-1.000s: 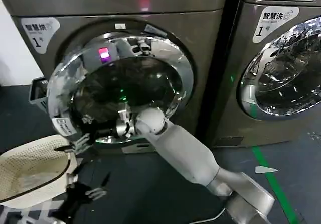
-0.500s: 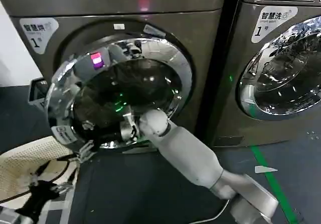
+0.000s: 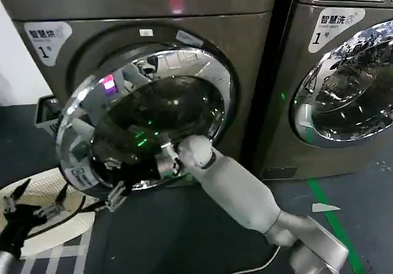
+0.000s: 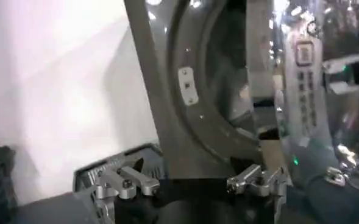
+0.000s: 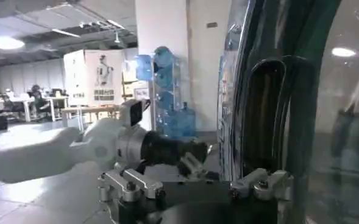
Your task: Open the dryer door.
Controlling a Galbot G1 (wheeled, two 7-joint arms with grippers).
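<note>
The dryer door (image 3: 153,111), a chrome ring round dark glass, stands partly swung out from the bronze-grey dryer (image 3: 245,53). My right arm reaches in from the lower right to the door's bottom edge. The right gripper (image 3: 115,195) pokes out below the rim, open. In the right wrist view this gripper (image 5: 194,185) has its fingers apart beside the door's edge (image 5: 252,91). My left gripper (image 3: 31,205) hovers open at the lower left over a white basket (image 3: 55,234), apart from the door. In the left wrist view it (image 4: 191,182) holds nothing.
A second machine with a similar chrome door (image 3: 350,83) stands on the right. A grey crate (image 3: 46,111) sits by the wall left of the dryer. A green line (image 3: 334,228) runs along the dark floor at the right.
The door has swung farther out and tilted, with the right arm following it. The left gripper has moved left and up over the white basket.
</note>
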